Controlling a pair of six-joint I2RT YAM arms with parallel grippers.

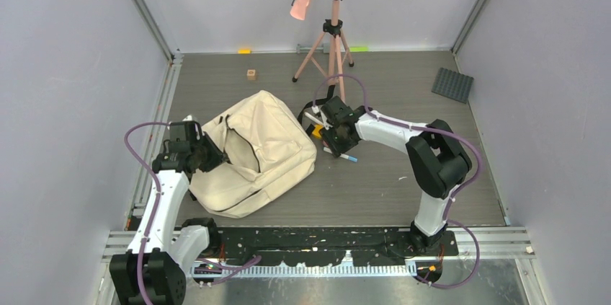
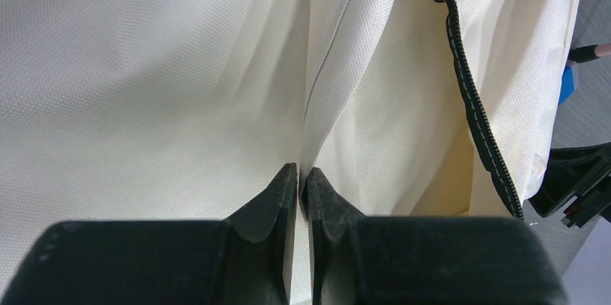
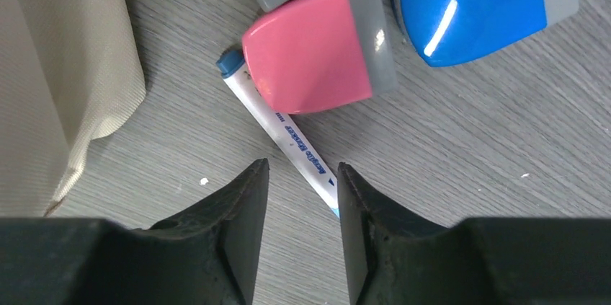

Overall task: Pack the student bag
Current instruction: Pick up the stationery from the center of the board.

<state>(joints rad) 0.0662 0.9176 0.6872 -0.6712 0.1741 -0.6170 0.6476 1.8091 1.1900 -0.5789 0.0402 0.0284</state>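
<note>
The bag (image 1: 252,153) blocks the left-centre of the surface (image 1: 375,189). The tripod (image 1: 331,29) legs obstruct the rear centre. A marker (image 3: 288,135), pink block (image 3: 317,49) and blue block (image 3: 475,6) crowd the strip just right of the bag. Bare surface lies front-right.

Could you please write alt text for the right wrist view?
Two fingers of the right gripper stand parted over a blue-capped white marker on the grey table. A pink block overlaps the marker; the beige student bag lies at left.
</note>
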